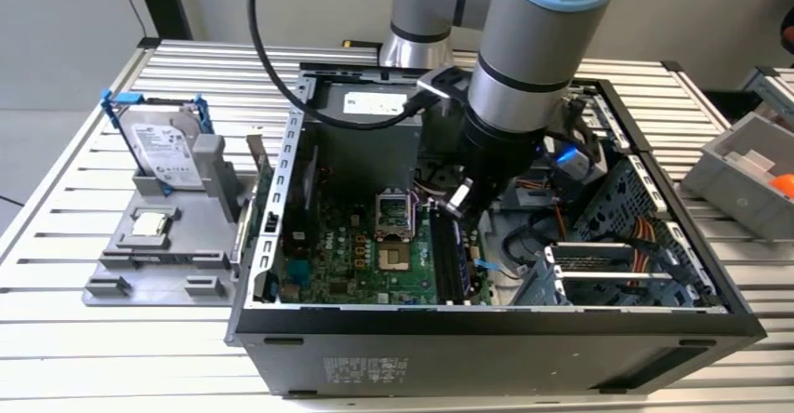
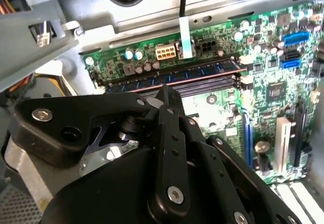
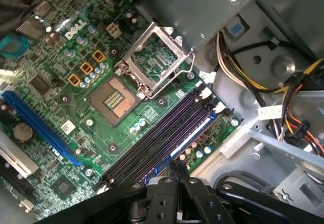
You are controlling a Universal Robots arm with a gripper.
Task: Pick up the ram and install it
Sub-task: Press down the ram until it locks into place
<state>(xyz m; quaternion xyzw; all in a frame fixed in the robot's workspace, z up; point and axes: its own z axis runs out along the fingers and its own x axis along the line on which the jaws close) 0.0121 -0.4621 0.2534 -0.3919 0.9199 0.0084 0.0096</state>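
Note:
The ram (image 2: 172, 75) is a dark blue stick with black chips, lying along the outermost of the motherboard's black slots (image 2: 202, 86). In the first wrist view the ram (image 3: 191, 134) shows as a blue strip in the slot nearest the case wall. My gripper (image 3: 176, 167) hovers just over one end of it, fingers drawn together with nothing between them. In the exterior view the gripper (image 1: 462, 205) reaches down into the open case, right above the slots (image 1: 455, 255). I cannot tell whether the fingertips touch the ram.
An open processor socket (image 3: 152, 64) and a blue expansion slot (image 3: 40, 127) lie beside the slots. Cable bundles (image 3: 263, 89) and a drive cage (image 1: 608, 269) crowd the case. Outside, a grey fixture (image 1: 162, 246) holds a hard drive (image 1: 164, 148) and a processor chip (image 1: 152, 224).

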